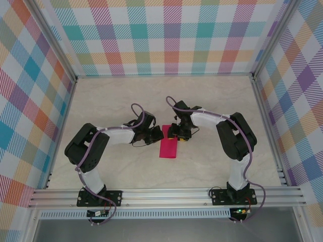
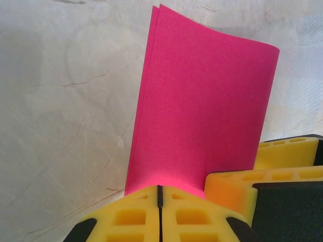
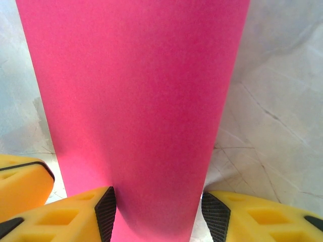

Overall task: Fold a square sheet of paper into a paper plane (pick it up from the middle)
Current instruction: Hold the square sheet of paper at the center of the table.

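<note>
left fingers (image 2: 136, 214) pressed together at folded square sheet of paper (image 2: 202, 111) | right fingers (image 3: 75, 217) spread astride it | risk: sheet slides on desk (image 2: 60, 101), layers shift, crease skews

A pale, marble-patterned table top (image 1: 126, 101) fills the middle of the scene, with faint grey veins and thin dark hairlines running across it (image 2: 60, 101). Plaid walls in pastel teal, pink, orange and purple close it in on the left (image 1: 25, 101), on the far side (image 1: 166, 35) and on the right (image 1: 298, 91). Slanting metal posts stand at the far left corner (image 1: 53, 40) and the far right corner (image 1: 280, 35). A silver metal rail (image 1: 166, 194) runs along the near edge, with a grey strip (image 1: 166, 229) nearer still.
</note>
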`<control>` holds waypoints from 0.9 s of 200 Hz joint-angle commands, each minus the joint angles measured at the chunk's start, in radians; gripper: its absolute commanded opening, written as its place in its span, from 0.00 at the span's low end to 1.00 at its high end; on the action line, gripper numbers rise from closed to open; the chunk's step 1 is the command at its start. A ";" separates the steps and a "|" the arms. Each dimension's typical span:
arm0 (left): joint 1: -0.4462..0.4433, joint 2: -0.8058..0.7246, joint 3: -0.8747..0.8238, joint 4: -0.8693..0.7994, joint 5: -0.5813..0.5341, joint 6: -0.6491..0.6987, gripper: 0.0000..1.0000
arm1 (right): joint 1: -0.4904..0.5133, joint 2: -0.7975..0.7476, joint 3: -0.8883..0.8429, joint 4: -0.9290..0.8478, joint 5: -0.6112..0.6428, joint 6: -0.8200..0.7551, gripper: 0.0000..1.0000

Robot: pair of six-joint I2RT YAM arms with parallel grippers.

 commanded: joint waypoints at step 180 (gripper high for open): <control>-0.016 0.059 0.049 -0.155 0.005 0.016 0.03 | 0.023 0.154 -0.049 -0.012 0.035 -0.017 0.55</control>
